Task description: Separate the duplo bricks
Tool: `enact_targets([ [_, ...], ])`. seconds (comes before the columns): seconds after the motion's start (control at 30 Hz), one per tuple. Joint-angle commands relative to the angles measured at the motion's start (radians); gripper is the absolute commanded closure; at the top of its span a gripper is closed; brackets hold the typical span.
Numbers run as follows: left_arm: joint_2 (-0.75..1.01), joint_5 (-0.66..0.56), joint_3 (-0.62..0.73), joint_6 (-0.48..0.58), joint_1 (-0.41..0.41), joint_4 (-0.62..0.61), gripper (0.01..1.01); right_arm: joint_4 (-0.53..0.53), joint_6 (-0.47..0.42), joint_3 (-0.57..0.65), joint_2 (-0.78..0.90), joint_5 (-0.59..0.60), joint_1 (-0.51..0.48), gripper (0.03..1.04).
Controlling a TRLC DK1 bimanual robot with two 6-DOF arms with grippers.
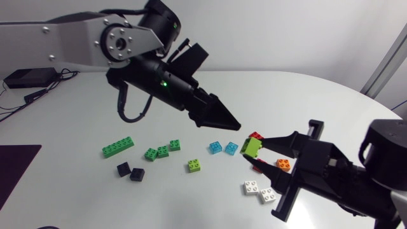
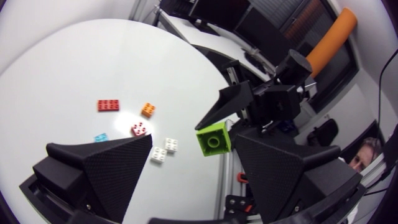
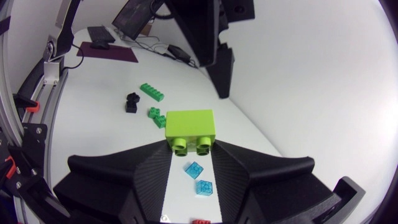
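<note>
Lime-green, the duplo brick (image 1: 250,147) sat clamped in our right gripper (image 1: 258,152), lifted above the bench (image 1: 76,191), and it lay just ahead of our left gripper (image 1: 234,123), whose fingers stood apart and pointed at it.

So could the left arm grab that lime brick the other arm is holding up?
Probably yes: the left fingers stand open, aimed at the lime brick, nothing lies between, and the right fingers leave one end free.

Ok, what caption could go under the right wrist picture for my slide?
Right gripper holding a lime green brick, two blue bricks lying on the white table.
</note>
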Motion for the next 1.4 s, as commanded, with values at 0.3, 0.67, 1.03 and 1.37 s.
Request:
enact_targets([
  [0.3,-0.163,-0.449,-0.234,0.053,0.097,0.149,0.052,-0.080,-0.125,0.292,0.543,-0.052,0.035,0.81],
  [0.67,-0.272,-0.655,-0.418,0.097,0.181,0.282,0.051,-0.250,-0.233,0.495,0.890,-0.036,0.109,0.81],
  [1.03,-0.340,-0.730,-0.573,0.183,0.269,0.448,0.051,-0.463,-0.388,0.703,1.109,0.122,0.187,0.81],
  [1.37,-0.375,-0.730,-0.665,0.248,0.359,0.532,0.051,-0.637,-0.487,0.854,1.255,0.300,0.256,0.81],
])
